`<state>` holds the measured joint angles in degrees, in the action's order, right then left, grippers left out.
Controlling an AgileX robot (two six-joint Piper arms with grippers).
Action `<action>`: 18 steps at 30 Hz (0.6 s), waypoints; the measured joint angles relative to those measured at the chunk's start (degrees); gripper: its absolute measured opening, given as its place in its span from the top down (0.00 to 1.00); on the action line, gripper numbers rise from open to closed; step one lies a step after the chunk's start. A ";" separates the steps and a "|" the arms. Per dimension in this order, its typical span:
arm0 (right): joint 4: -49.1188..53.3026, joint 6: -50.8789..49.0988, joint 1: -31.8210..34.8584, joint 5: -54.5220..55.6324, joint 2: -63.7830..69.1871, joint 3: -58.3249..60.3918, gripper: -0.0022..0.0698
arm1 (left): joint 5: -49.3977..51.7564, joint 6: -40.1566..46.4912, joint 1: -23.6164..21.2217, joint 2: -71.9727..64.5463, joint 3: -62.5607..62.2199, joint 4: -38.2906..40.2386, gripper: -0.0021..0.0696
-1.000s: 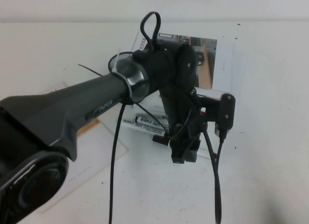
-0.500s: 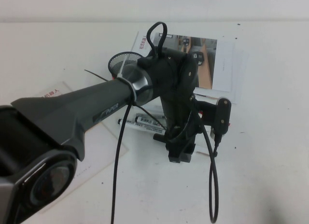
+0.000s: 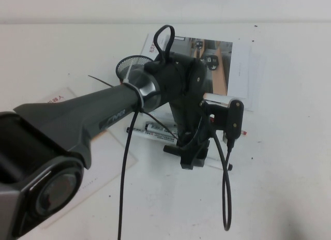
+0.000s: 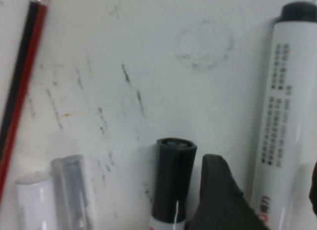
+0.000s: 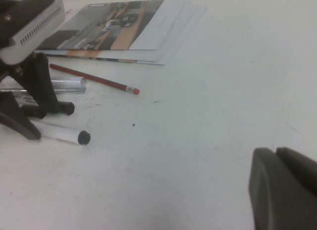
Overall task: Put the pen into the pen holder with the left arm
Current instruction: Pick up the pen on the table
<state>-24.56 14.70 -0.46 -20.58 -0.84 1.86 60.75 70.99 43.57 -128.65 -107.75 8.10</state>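
Mid-bench: left gripper (image 3: 192,156), lowered to the surface over a row of markers, fingers parted; 1 finger (image 4: 220,200) sits just beside the pen (image 4: 171,183), nothing gripped. Pen holder (image 3: 133,67): behind the left arm (image 3: 103,116), nearer the far edge, beside a stack of papers (image 3: 235,69). Right gripper (image 5: 285,188): near the right edge, fingers pressed together, empty.
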 joint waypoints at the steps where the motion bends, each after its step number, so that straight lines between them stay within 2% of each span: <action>1: 0.00 0.00 0.00 0.00 0.00 0.00 1.00 | 0.00 0.00 -0.11 -0.30 0.00 0.00 0.50; 7: 0.00 0.00 0.00 0.00 0.00 0.00 1.00 | 0.90 1.20 -0.14 -1.07 -0.04 0.45 0.58; 13: 0.00 0.00 0.00 0.00 0.00 0.00 1.00 | 3.67 2.77 -0.36 -1.11 -0.13 0.69 0.80; 18: 0.00 0.00 0.00 0.00 0.00 0.00 1.00 | 6.97 3.53 -0.38 -1.20 -0.50 0.69 0.81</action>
<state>-24.56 14.70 -0.46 -20.58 -0.84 1.86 67.72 74.52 43.19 -129.86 -108.24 8.79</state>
